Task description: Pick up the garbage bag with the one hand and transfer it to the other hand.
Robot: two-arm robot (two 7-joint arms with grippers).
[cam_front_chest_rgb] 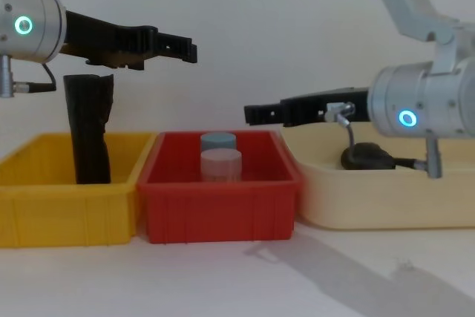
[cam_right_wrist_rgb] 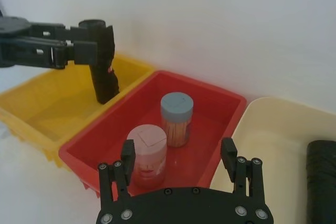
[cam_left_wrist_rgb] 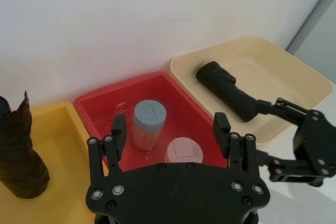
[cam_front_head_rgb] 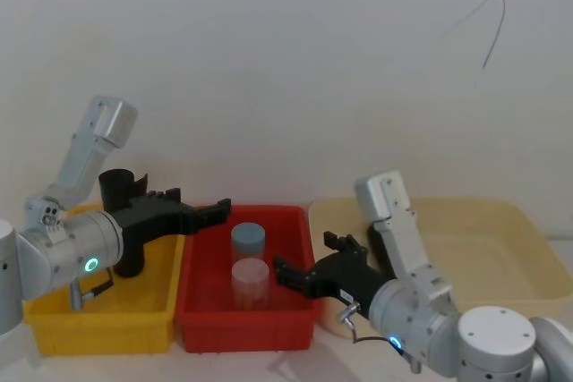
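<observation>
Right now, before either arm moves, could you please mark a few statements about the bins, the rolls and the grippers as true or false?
1. The garbage bag lies in the beige tray. True.
2. The left gripper grips a black roll. False: it is open and empty, above the red bin.
3. A blue-lidded jar and a pink-lidded jar stand in the red bin. True.
4. The flared black roll stands in the red bin. False: it stands upright in the yellow bin.
5. The right gripper is shut on the garbage bag. False: it is open and empty, apart from the bag.
</observation>
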